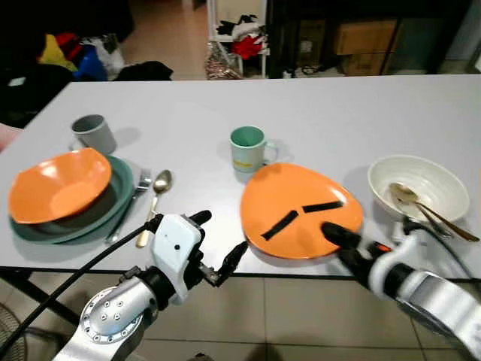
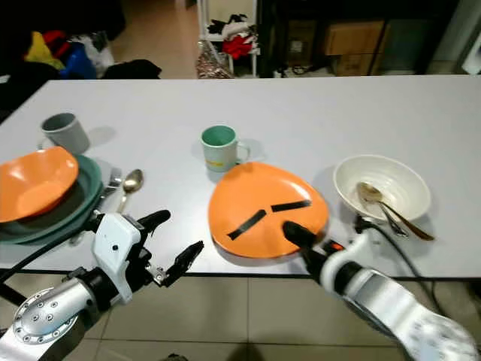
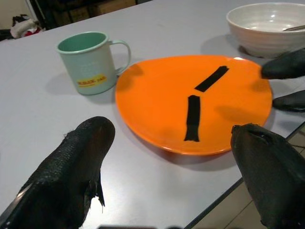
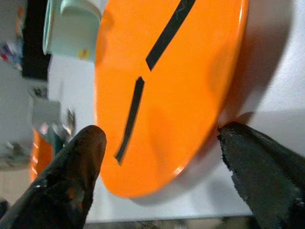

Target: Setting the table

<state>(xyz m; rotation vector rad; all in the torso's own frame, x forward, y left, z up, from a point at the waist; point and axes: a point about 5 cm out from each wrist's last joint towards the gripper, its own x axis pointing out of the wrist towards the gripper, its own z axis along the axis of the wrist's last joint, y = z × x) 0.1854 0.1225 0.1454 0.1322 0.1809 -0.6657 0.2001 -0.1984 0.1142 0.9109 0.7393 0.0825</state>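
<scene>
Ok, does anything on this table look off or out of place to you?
Two things. The orange plate has two black strips lying across its face, like tape, odd for a place setting. And the white bowl already holds cutlery leaning over its rim. Nothing looks spilled or broken.

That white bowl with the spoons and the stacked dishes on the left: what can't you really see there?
- White ceramic bowl: the head views show two spoon handles; there's no food in it.
- Dark green plate: the orange bowl covers most of it.
- Silver fork: partly tucked under that plate's rim.
</scene>
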